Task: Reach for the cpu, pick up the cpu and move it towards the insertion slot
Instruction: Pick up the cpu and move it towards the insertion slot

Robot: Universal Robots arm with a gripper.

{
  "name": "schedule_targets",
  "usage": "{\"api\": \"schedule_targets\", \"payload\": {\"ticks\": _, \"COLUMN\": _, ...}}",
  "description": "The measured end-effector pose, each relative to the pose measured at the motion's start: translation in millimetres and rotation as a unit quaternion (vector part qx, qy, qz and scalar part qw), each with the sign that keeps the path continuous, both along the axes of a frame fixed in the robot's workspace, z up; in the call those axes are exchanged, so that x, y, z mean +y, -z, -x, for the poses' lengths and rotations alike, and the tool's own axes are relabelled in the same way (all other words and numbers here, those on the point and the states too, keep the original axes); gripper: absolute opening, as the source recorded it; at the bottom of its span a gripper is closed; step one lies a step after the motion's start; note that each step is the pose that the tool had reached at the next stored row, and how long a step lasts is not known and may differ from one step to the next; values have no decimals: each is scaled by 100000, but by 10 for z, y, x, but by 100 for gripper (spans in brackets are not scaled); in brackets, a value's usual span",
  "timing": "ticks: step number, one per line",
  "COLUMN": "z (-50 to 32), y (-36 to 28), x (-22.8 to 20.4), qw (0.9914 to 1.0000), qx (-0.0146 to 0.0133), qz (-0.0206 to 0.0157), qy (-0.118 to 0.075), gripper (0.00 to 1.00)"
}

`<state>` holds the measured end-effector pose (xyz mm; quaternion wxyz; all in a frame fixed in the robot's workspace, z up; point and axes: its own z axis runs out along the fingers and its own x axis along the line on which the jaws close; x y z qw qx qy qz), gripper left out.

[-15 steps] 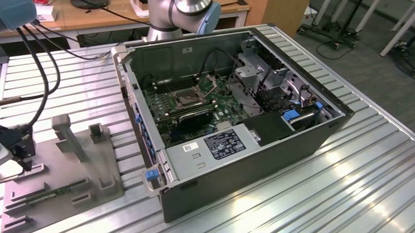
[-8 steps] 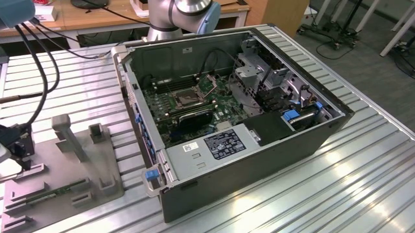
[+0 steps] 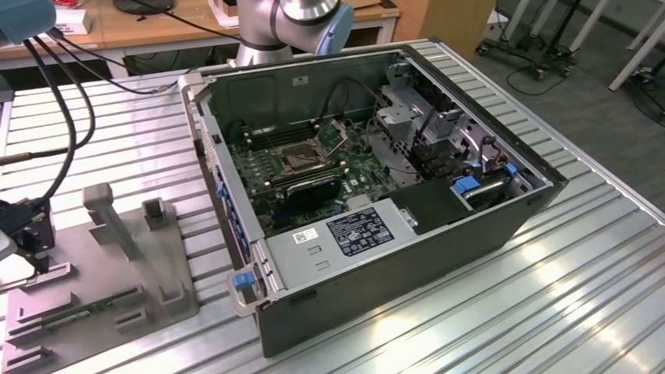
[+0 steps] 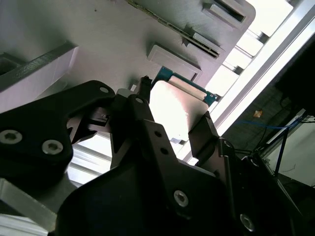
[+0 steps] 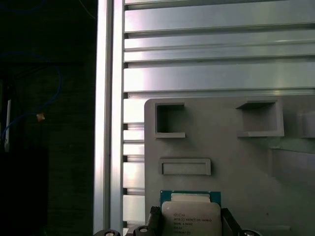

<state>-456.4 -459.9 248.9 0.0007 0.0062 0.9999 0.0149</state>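
In the exterior view the gripper (image 3: 19, 234) hangs at the picture's left edge, over a grey tray (image 3: 156, 257) on the slatted metal table (image 3: 582, 296). The socket (image 3: 294, 160), a square metal frame with a dark centre, lies on the green board inside the open computer case (image 3: 416, 257). It sits at about 2 o'clock from the gripper and well apart from it, beyond the case's near wall.

In the second wrist view the chip (image 4: 174, 105) sits squarely between the two black jaws. They appear to pinch it by two opposite edges, with the tray just behind. Whether it has left the tray I cannot tell.

In the first wrist view the chip's (image 5: 191, 219) top is silvery-white with a thin green rim showing at its far edge. It is square, so it has no long axis to line up, only its edges against the socket's frame.
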Motion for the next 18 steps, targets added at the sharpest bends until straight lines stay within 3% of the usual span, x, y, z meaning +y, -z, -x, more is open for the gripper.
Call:
{"api": "schedule_targets", "payload": {"ticks": 6, "z": 0, "y": -1, "x": 0, "qw": 100000, "qx": -2, "qz": 8, "qy": 1, "gripper": 55}}
{"api": "schedule_targets", "payload": {"ticks": 18, "z": 0, "y": -117, "x": 0, "qw": 100000, "qx": -5, "qz": 7, "qy": 3, "gripper": 55}}
